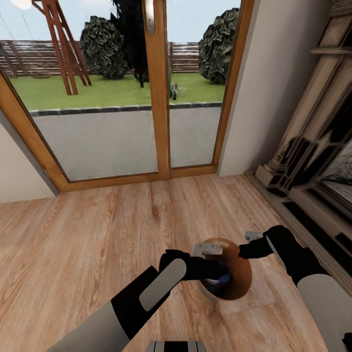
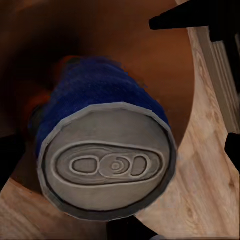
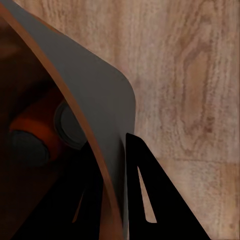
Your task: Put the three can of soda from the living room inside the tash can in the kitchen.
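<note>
No lettering, label, brand or number can be read on anything here.

Light plank floor (image 1: 98, 234) under the tash can (image 1: 239, 283)

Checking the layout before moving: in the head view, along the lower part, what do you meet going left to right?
Left arm → left tool with the blue can → trash can → right tool at its rim → fireplace.
</note>
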`<state>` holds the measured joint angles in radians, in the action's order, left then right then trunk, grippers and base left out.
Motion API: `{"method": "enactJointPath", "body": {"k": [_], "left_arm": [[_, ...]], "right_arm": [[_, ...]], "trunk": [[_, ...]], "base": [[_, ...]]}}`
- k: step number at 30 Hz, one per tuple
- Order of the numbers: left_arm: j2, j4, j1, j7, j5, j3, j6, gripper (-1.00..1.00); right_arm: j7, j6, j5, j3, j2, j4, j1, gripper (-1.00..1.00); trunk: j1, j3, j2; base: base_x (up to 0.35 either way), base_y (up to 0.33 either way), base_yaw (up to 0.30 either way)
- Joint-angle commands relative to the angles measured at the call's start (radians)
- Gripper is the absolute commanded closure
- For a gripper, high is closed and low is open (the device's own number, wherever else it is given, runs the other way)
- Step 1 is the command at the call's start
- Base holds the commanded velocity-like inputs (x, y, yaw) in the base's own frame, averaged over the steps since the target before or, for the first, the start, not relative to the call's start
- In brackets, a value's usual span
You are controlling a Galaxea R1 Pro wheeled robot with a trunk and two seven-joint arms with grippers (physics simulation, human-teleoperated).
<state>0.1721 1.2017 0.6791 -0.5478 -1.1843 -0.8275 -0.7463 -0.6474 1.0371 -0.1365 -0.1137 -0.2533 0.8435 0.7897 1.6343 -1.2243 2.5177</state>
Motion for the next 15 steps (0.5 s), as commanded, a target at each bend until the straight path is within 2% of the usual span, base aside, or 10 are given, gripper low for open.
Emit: {"method": "enactJointPath", "body": {"k": [1,8,11,13,15], "left_arm": [[0.000,0.000,0.000,0.000,0.000,-0.002,0.000,-1.00],[-0.005,0.009,0.000,0.002,0.002,-0.005,0.003,-1.00],[-0.016,0.060,-0.003,0.000,0.002,-0.001,0.060,-1.00],[-0.036,0.107,-0.012,-0.006,0.002,0.003,0.104,-1.00],[-0.118,0.240,-0.066,-0.008,0.002,0.040,0.186,-1.00]], "right_arm": [[-0.006,0.010,0.034,0.001,0.000,0.000,0.000,1.00],[-0.006,0.010,0.034,0.002,0.000,0.000,0.000,1.00],[-0.006,0.010,0.034,0.005,0.000,-0.007,0.000,1.00],[-0.007,0.010,0.034,0.007,0.000,-0.010,0.001,1.00],[-0.007,0.010,0.035,0.009,0.000,-0.015,0.005,1.00]], "trunk": [[0.000,0.000,0.000],[0.000,0.000,0.000],[0.000,0.000,0.000],[0.000,0.000,0.000],[0.000,0.000,0.000]], "base": [[0.000,0.000,0.000],[0.000,0.000,0.000],[0.000,0.000,0.000],[0.000,0.000,0.000],[0.000,0.000,0.000]]}}
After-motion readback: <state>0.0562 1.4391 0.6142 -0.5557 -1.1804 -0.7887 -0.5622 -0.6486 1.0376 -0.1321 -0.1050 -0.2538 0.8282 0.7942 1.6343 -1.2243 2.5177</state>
